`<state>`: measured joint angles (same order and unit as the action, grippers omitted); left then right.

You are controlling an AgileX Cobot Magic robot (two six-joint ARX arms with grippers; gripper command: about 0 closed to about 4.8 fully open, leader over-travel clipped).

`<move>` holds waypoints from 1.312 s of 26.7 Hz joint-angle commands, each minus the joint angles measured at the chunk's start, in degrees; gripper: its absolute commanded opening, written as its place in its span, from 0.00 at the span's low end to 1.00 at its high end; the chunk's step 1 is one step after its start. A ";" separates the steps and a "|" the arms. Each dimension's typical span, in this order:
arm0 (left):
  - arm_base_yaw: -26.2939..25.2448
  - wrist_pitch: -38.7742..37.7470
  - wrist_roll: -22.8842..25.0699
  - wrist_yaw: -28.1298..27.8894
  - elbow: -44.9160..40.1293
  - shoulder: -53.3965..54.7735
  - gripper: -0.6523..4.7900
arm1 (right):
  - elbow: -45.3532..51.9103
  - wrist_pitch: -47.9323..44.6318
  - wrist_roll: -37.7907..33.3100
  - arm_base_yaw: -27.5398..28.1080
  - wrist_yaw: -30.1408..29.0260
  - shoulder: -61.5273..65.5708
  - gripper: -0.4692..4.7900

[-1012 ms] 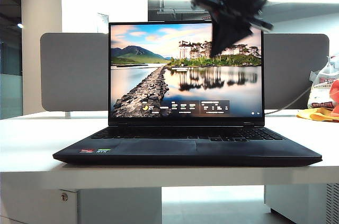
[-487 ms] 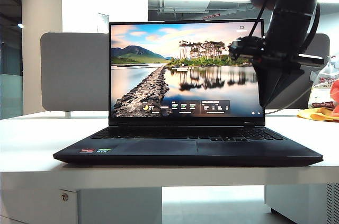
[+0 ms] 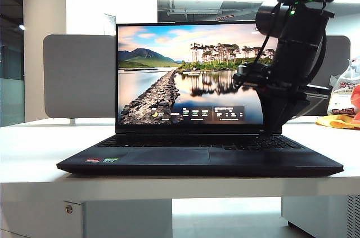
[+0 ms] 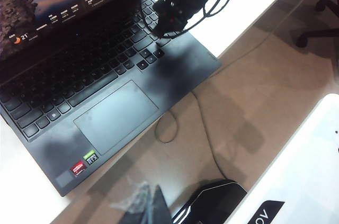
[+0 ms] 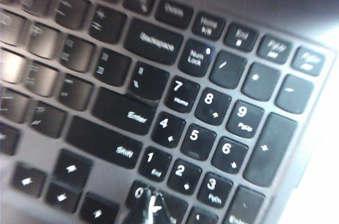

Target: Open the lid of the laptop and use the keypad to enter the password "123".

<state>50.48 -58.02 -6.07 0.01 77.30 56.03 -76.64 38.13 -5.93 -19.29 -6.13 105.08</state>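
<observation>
- Coming down since a second ago, the right gripper (image 3: 274, 130) is now pointing its closed tip at the right end of the keypad (image 3: 197, 143), where earlier it was hanging high in front of the upper screen.
- From its own wrist camera, the right gripper (image 5: 150, 209), jaws pressed together and holding nothing, is hovering just over the 0 key (image 5: 139, 194), below the 1 key (image 5: 154, 163) of the numeric block; contact is too blurred to judge.
- Sitting on the white table (image 3: 34, 153), the laptop (image 3: 199, 162) is lying with its long axis across the exterior view, front edge toward the camera.
- Standing upright and open, the lid (image 3: 191, 75) is showing a lit lake-and-mountain wallpaper facing the camera.
- Hanging high off the laptop's front corner, the left gripper (image 4: 143, 211) is looking down with its jaws closed and empty.
- Standing behind the lid is a grey divider panel (image 3: 79, 75).
</observation>
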 commanded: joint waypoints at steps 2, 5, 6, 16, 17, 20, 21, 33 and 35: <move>0.04 0.68 -0.13 0.24 0.28 0.59 0.11 | -0.20 -2.47 -0.04 -0.04 -1.31 0.13 0.09; 0.04 0.79 0.04 0.24 0.28 1.62 0.11 | -0.20 -2.84 -0.07 -0.07 -1.51 0.66 0.09; 0.04 0.94 0.04 0.24 0.28 1.75 0.11 | -0.20 -2.84 -0.04 -0.07 -1.49 0.79 0.09; 0.04 0.90 0.04 0.24 0.28 1.75 0.11 | -0.20 -2.47 -0.07 -0.04 -1.46 3.28 0.09; 0.04 0.87 0.04 0.24 0.28 1.75 0.11 | -0.20 -2.36 -0.04 -0.04 -1.46 3.39 0.09; 0.04 0.85 0.07 0.24 0.28 1.75 0.11 | -0.42 -3.54 0.20 -0.07 -1.22 1.75 0.09; 0.04 0.68 0.07 0.24 0.28 1.75 0.11 | -0.46 -4.02 0.20 -0.07 -0.66 0.46 0.09; 0.04 -0.17 0.04 0.28 0.28 1.73 0.11 | -0.17 -0.33 1.51 0.20 2.43 -0.31 0.09; 0.04 -0.17 0.04 0.28 0.28 1.73 0.11 | -0.11 -0.39 1.46 0.20 2.40 0.48 0.09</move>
<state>50.48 -58.30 -6.04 0.01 77.30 57.87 -76.73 38.00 -4.60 -19.07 -4.05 105.25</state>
